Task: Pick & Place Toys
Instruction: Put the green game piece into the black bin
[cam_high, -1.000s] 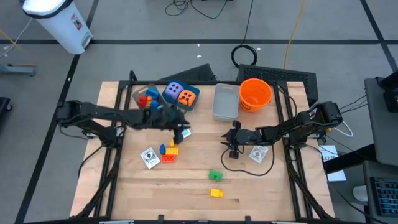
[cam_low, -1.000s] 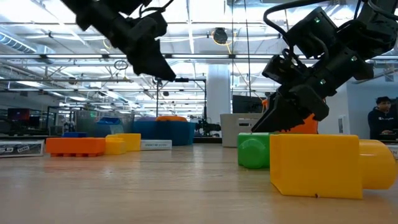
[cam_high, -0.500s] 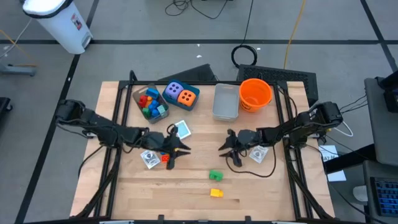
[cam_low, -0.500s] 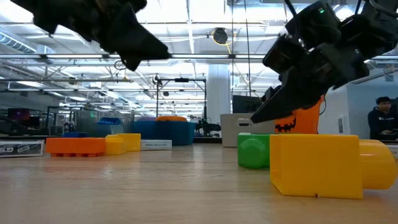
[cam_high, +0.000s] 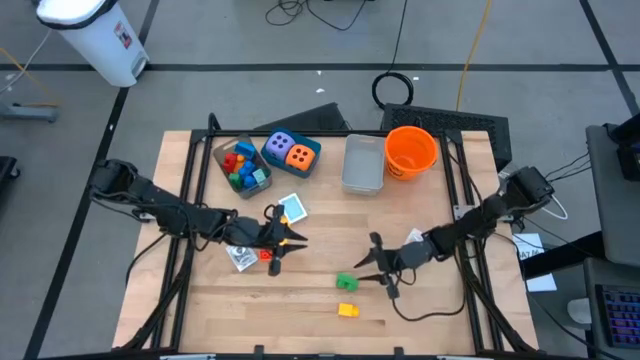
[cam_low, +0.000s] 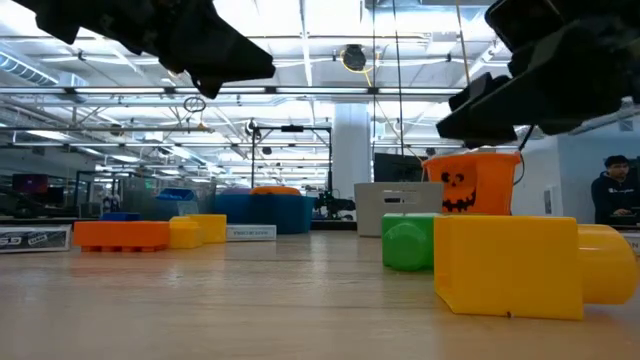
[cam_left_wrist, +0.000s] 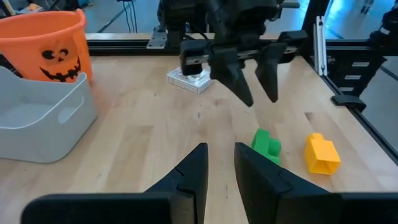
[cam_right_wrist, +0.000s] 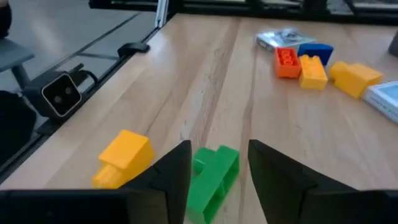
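Observation:
My right gripper is open and hovers just on the far-right side of a green brick, which lies on the table ahead of its fingers. A yellow brick lies nearer the front edge. My left gripper is open by a narrow gap and empty, over a small group of orange, yellow and blue bricks and a card. The purple die and orange die stand at the back.
A teal box holding several bricks, a grey bin and the orange bucket stand along the far edge. Cards lie at the middle and under the right arm. The two grippers face each other closely.
My left gripper has gone from beside the teal box toward the near edge and now hangs over the brick group. My right gripper has gone toward the near edge, from beside the right-hand card to the green brick. No toy has moved.

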